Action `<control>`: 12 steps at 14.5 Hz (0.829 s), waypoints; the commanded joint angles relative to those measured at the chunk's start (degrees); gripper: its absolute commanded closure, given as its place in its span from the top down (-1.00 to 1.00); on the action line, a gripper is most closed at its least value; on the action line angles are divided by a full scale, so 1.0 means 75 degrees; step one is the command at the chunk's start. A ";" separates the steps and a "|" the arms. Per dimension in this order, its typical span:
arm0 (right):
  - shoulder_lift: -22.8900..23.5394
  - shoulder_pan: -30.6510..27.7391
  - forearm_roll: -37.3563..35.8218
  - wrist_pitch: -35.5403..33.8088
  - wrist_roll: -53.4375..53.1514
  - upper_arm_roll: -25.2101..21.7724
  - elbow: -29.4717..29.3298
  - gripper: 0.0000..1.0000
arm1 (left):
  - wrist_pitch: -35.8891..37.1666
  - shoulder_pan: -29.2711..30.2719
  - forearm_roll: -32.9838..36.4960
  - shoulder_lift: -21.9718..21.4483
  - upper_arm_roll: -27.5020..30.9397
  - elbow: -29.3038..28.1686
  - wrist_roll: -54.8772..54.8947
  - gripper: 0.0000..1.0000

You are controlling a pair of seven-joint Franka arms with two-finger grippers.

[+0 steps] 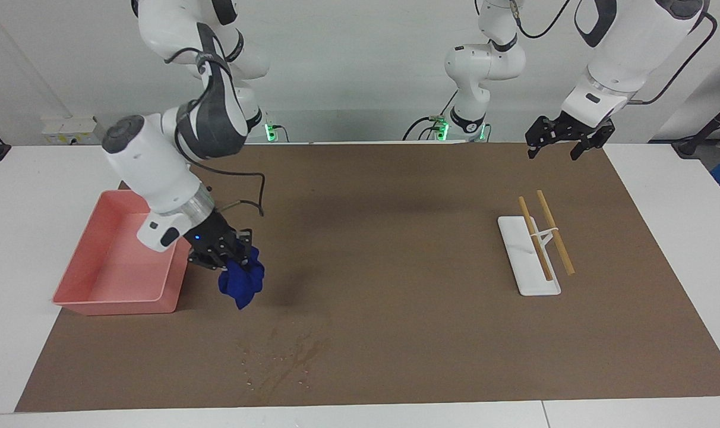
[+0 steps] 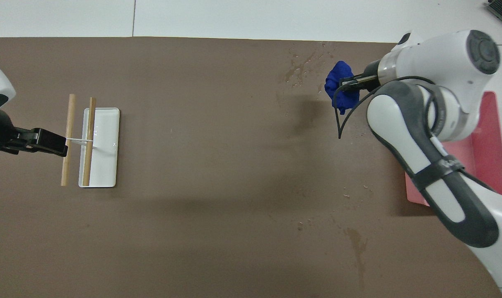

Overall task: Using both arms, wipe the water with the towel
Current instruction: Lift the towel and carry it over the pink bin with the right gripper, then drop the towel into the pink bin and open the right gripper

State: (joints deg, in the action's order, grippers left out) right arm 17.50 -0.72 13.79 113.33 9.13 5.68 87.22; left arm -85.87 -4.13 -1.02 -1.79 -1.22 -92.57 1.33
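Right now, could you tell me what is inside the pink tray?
The pink tray looks empty where visible; the right arm covers one corner. The towel hangs outside it in the right hand.

Both arms (image 1: 170, 160) are glossy white with rounded, tubular links and dark grey bands at the joints. Black cables (image 1: 241, 184) loop off the shells; 1 hangs at 3 o'clock of the right wrist. Each ends in a black 2-finger gripper: the right gripper (image 1: 232, 252) carries a small blue light, the left gripper (image 1: 565, 139) looks angular. Green lights (image 1: 270, 131) glow at the bases.
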 commanded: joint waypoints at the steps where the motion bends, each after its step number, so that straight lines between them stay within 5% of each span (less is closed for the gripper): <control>1: -0.0597 -0.0279 -0.0512 -0.1033 0.0037 0.0074 -0.0098 -1.00 | 0.0047 -0.0036 0.0148 -0.0089 -0.0002 -0.0091 -0.0049 1.00; 6: -0.1161 -0.1226 -0.1381 -0.2116 0.1616 0.0074 0.0228 -1.00 | 0.0047 -0.0036 0.0148 -0.0089 -0.0002 -0.0091 -0.0049 1.00; 12: -0.1608 -0.2164 -0.1944 0.0495 0.3516 0.0086 0.2665 -1.00 | 0.0047 -0.0036 0.0148 -0.0100 -0.0002 -0.0091 -0.0049 1.00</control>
State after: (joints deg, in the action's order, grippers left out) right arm 8.40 -14.62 0.38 111.90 31.92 5.44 100.16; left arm -85.87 -4.13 -1.02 -1.80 -1.22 -92.57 1.33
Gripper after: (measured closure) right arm 0.793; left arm 0.000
